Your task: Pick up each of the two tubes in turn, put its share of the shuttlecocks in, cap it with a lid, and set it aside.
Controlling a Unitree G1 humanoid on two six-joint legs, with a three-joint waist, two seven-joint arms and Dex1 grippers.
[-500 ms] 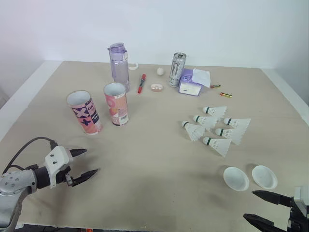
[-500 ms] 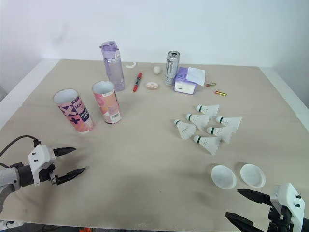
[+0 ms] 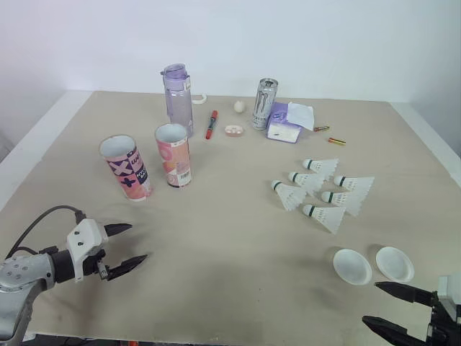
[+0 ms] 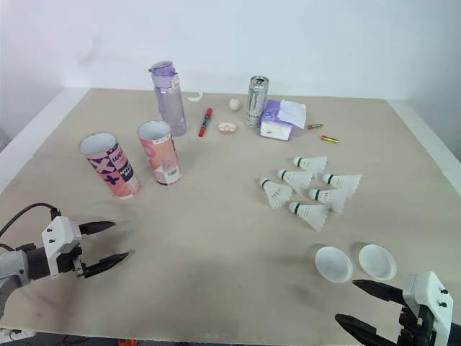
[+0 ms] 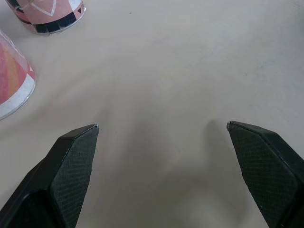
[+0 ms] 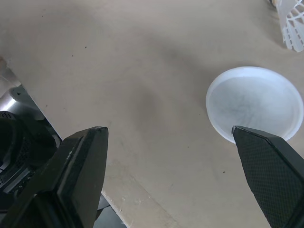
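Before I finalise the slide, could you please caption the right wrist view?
Open right gripper above the table, with one white lid lying just ahead.

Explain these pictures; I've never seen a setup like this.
This is a humanoid robot; each arm ends in a black two-fingered gripper. The two wide pictures come from cameras in its head, looking down at a table; the two close-ups come from its wrists. The left gripper and right gripper are open and hold nothing. On the table stand a patterned tube and a pink tube, both open; six shuttlecocks and two white lids lie to their right. Farther back are a bottle, a can and a marker.
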